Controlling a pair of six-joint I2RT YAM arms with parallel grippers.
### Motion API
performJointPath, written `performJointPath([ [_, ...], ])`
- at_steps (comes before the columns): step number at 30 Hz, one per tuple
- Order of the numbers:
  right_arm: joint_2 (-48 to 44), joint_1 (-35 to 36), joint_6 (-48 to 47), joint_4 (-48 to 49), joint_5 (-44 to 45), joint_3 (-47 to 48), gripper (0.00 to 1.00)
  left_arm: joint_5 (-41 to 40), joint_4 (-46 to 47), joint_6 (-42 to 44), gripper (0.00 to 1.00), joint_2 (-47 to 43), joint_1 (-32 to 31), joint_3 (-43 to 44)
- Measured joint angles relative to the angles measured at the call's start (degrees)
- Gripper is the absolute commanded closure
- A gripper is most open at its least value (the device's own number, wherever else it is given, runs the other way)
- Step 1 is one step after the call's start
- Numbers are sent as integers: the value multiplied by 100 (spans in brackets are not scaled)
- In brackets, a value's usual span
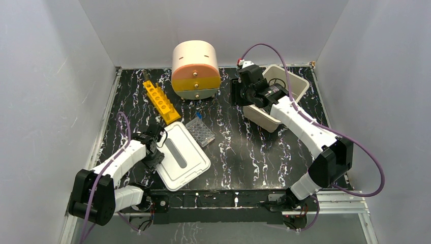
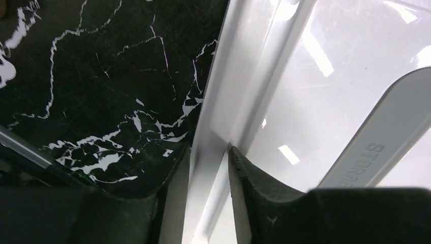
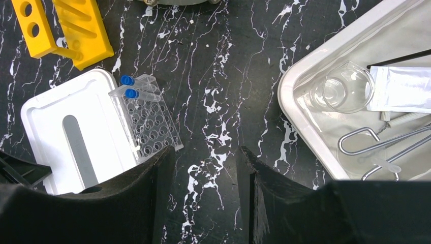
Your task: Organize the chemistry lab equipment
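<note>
My left gripper (image 1: 155,156) (image 2: 208,150) is shut on the left rim of the white slotted lid (image 1: 181,155) (image 2: 325,76), which lies flat on the table. A clear well plate (image 1: 200,131) (image 3: 150,122) stands beside the lid's right long edge, with two blue-capped tubes (image 3: 129,87) at its top. The yellow rack (image 1: 161,101) (image 3: 61,28) lies behind the lid. My right gripper (image 1: 238,94) (image 3: 206,150) hangs open over bare table between the well plate and the white bin (image 1: 301,86) (image 3: 300,127), with nothing between its fingers.
Inside the bin are a clear round dish (image 3: 348,89), a white packet (image 3: 401,89) and wire-looped metal tools (image 3: 376,145). The round peach and yellow drawer unit (image 1: 195,68) stands at the back centre. White walls enclose the table on three sides.
</note>
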Motion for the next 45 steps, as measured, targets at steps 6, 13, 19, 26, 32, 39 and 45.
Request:
performJointPath([
  [6,15,0,-92,2,7,9,43,-76,-26,83,100,0,4,81],
  [13,28,0,-98,0,-116,9,43,-83,-468,66,100,-57,7,468],
  [19,26,11,-50,26,-391,-50,39,105,-925,46,100,-382,7,966],
  [26,24,177,9,61,-1093,-293,28,481,-1346,74,100,-776,7,1255],
  [32,101,682,7,350,-1840,-291,22,866,-1486,122,100,-1272,9,1401],
  [39,833,1058,323,710,-2625,39,22,1145,-1471,225,100,-1655,7,1440],
  [45,1508,1054,505,737,-3027,575,24,1237,-1187,450,100,-1882,7,1440],
])
